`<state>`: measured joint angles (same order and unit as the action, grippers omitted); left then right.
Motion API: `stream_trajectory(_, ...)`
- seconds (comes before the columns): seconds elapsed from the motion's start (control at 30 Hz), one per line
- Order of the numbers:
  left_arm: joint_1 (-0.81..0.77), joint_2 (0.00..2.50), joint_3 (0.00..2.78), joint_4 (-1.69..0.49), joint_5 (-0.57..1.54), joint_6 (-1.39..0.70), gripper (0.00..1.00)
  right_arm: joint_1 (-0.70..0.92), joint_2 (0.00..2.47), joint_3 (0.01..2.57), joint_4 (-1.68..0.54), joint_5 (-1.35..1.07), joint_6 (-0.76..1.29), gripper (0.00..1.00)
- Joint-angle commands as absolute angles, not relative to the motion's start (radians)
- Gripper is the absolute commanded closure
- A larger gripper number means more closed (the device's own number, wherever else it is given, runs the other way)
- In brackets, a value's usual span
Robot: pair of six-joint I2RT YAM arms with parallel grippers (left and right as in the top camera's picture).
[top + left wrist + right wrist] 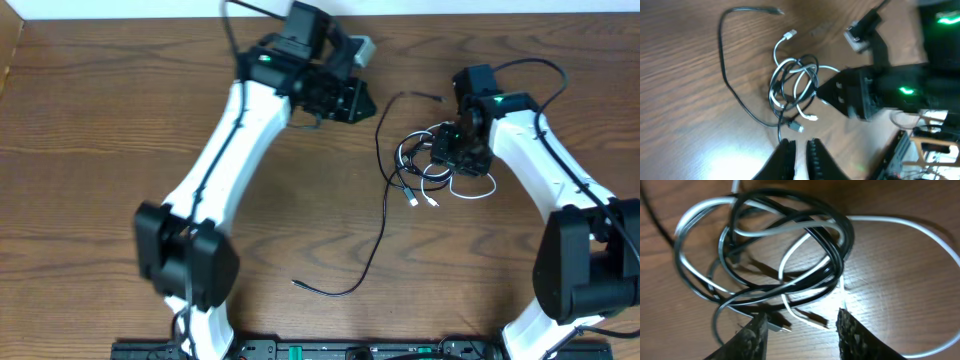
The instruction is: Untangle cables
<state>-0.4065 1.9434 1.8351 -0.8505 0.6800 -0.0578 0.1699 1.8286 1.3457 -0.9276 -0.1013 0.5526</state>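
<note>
Wood surface point(100, 120) | black cable point(382, 220) and white cable point(478, 192) knotted together, right arm point(520, 150) covers part | right tool point(800, 322) low over them, half wide, empty | left tool point(800, 146) up, well apart, almost closed, empty

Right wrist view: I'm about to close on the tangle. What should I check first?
1. Right gripper open, jaws apart: ok.
2. A strand between its fingers: ok, an end of the white cable lies there; contact cannot tell.
3. Only one cable in that gap: cannot tell; loops of the black cable run close by.
4. Left gripper clear of the tangle: ok, shut, empty, short of it.
5. Black cable's long tail lying loose on the table: ok.
</note>
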Motion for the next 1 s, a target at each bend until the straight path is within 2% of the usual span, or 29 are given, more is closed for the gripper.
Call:
stream_trajectory(0.0, -0.438, 2.043, 1.854, -0.784, 0.661, -0.045, 0.76, 0.105, 1.733, 1.346, -0.914, -0.202, 0.443, 0.55)
stream_trajectory(0.17, -0.492, 2.154, 1.854, -0.65, 0.575, 0.007, 0.48, 0.015, 1.632, 1.346, -0.949, -0.242, 0.402, 0.48)
stream_trajectory(0.27, -0.516, 2.209, 1.854, -0.577, 0.564, 0.007, 0.39, -0.03, 1.589, 1.346, -0.978, -0.244, 0.384, 0.42)
stream_trajectory(0.33, -0.53, 2.244, 1.854, -0.533, 0.563, 0.007, 0.38, -0.048, 1.575, 1.346, -0.995, -0.244, 0.368, 0.4)
stream_trajectory(0.7, -0.572, 2.328, 1.854, -0.514, 0.564, 0.05, 0.39, -0.058, 1.571, 1.345, -1.052, -0.243, 0.342, 0.38)
stream_trajectory(0.83, -0.588, 2.333, 1.854, -0.514, 0.563, 0.121, 0.49, -0.057, 1.571, 1.345, -1.052, -0.247, 0.343, 0.38)
stream_trajectory(0.97, -0.6, 2.335, 1.847, -0.515, 0.521, 0.127, 0.64, -0.056, 1.571, 1.345, -1.056, -0.247, 0.343, 0.38)
